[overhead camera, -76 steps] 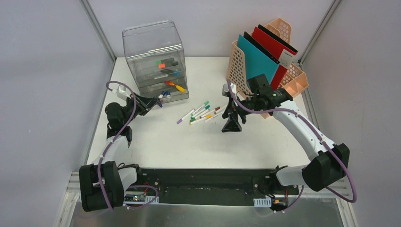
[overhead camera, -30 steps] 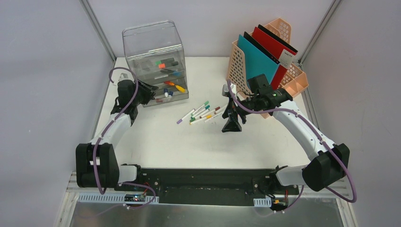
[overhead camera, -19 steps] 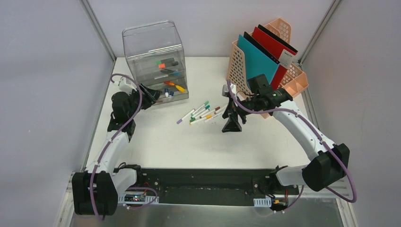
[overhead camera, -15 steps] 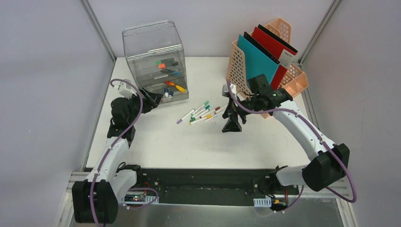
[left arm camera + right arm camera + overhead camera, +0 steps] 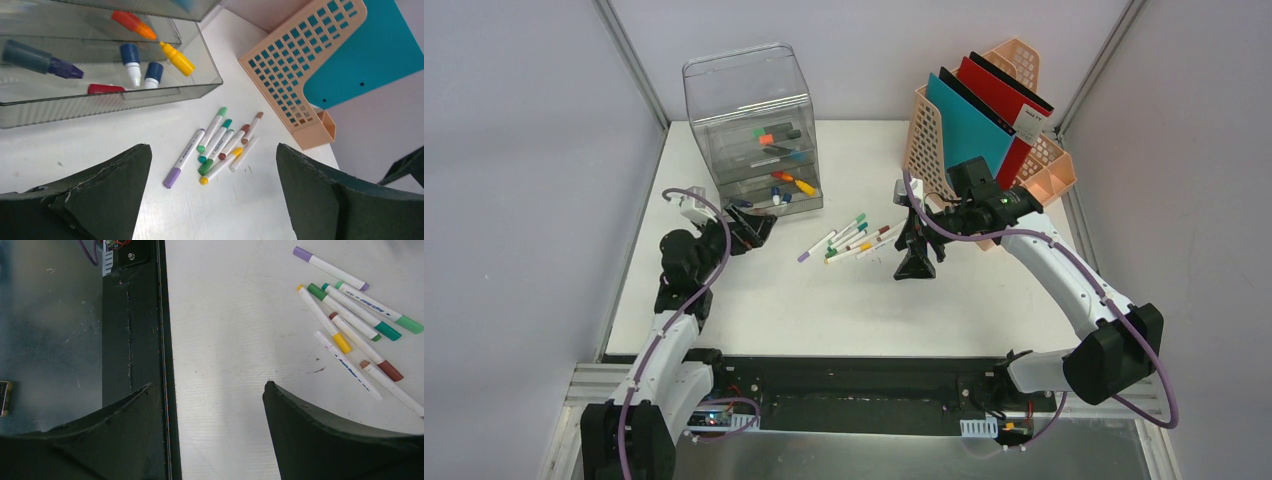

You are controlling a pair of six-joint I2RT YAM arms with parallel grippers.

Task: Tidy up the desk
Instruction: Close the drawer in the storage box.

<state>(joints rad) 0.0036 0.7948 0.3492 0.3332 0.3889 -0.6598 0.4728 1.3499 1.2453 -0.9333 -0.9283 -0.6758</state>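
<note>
The desk (image 5: 854, 300) is a white tabletop with a black rail along its near edge. Several coloured markers (image 5: 849, 238) lie loose in a fan at its middle. My left gripper (image 5: 759, 229) hovers open and empty just in front of the clear drawer box (image 5: 754, 130). The left wrist view shows the markers (image 5: 186, 156) ahead between the wide-spread fingers of that gripper (image 5: 212, 147). My right gripper (image 5: 914, 250) stands open and empty just right of the markers. In the right wrist view, the gripper (image 5: 207, 385) spans bare desk with markers (image 5: 350, 325) at upper right.
The drawer box's bottom drawer (image 5: 100, 95) holds several markers and capped pens. A peach file rack (image 5: 1024, 165) at the back right holds a teal folder (image 5: 969, 125) and a red folder (image 5: 1004, 95). Grey walls close in both sides.
My left arm has drawn back from the drawer box toward the near side, and its gripper has opened wide. The right arm and the loose markers have not moved.
</note>
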